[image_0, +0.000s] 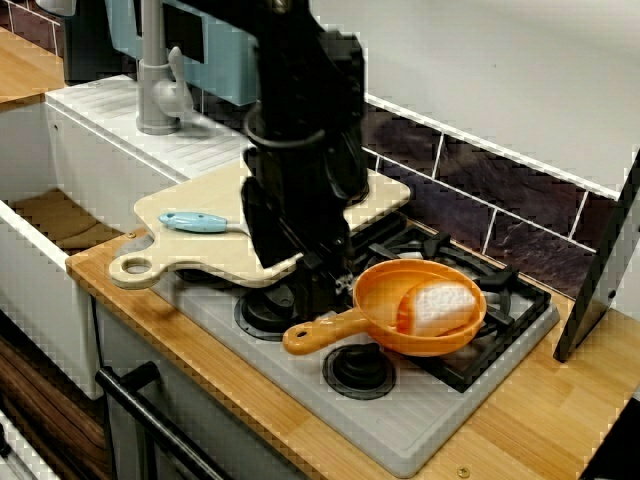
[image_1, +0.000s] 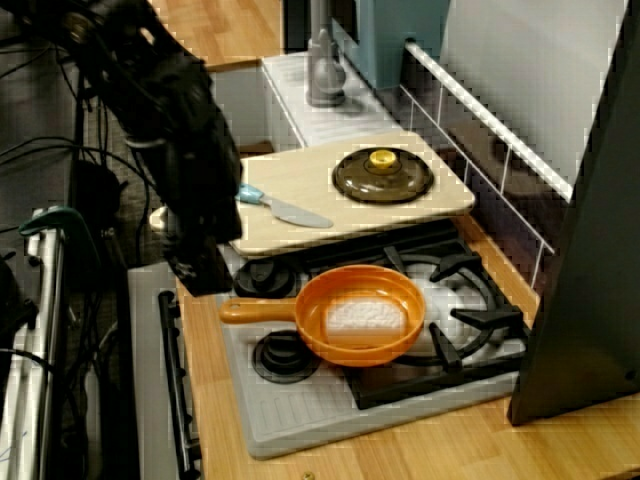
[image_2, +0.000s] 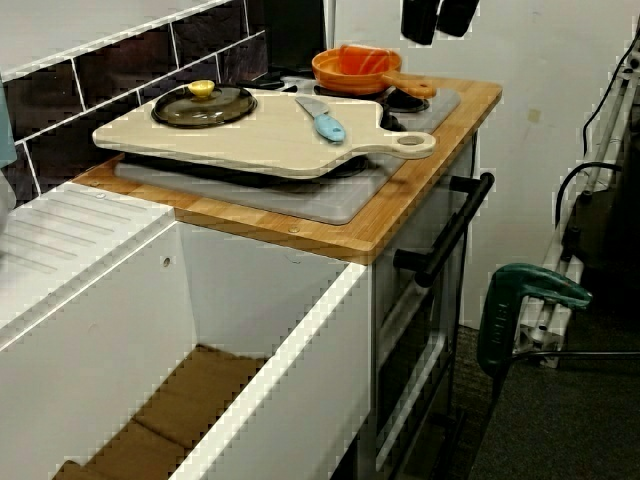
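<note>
Gripper (image_1: 203, 268) hangs centre-left in the high side view, just left of the orange pan (image_1: 360, 318) handle. Jaws: open, empty. Knife (image_1: 285, 208) on board (image_1: 300, 180), upper centre.

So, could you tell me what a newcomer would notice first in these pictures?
The orange pan on the hob, holding something white, stands out first. Next comes the big black arm, its claw hanging near the pan's handle. Beside them a pale cutting board lies partly over the hob, bearing a blue-handled knife and a dark lid.
</note>
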